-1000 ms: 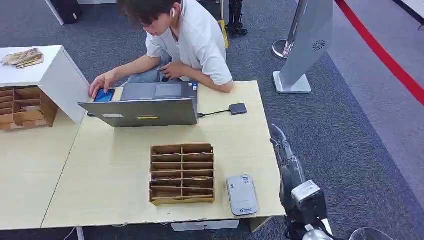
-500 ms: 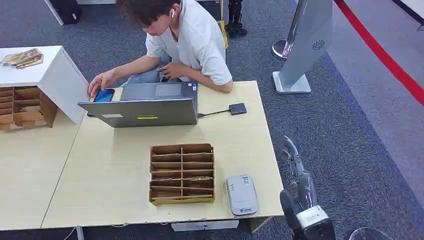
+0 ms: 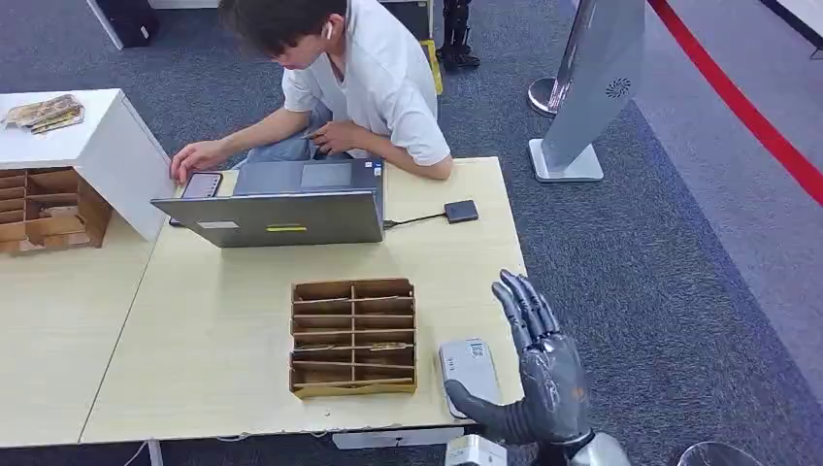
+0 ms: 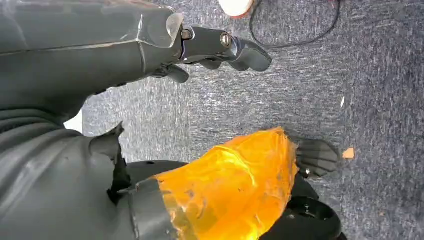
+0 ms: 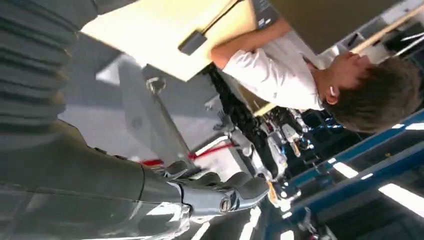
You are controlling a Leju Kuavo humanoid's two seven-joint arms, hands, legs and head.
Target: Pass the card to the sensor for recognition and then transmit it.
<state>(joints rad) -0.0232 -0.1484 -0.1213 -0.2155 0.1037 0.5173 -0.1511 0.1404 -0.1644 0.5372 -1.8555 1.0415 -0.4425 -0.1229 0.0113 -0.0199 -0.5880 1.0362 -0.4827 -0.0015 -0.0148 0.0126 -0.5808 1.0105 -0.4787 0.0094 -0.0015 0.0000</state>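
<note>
No card could be picked out for certain; thin pieces lay in some slots of the cardboard rack (image 3: 354, 337) on the table (image 3: 243, 330), too small to tell; the sensor (image 3: 468, 361), a grey slab, lay just right of the rack near the table's front edge; its label and the blue mark at its near end were too small to read.

The right hand (image 3: 539, 377) stood upright just right of the sensor, fingers spread and holding nothing, thumb reaching over the sensor's near corner; half a second before it had hung lower, off the table's right edge, fingers pointing away. The left hand (image 4: 220, 47) hung over carpet, fingers loosely extended, holding nothing.

Farther back stood a laptop (image 3: 281, 216) with a yellow sticker, unreadable; a cabled dark box (image 3: 462, 211) lay right of it. A person (image 3: 369, 78) sat behind, one hand by a phone (image 3: 201, 184); its screen, blue earlier, had turned pale.
</note>
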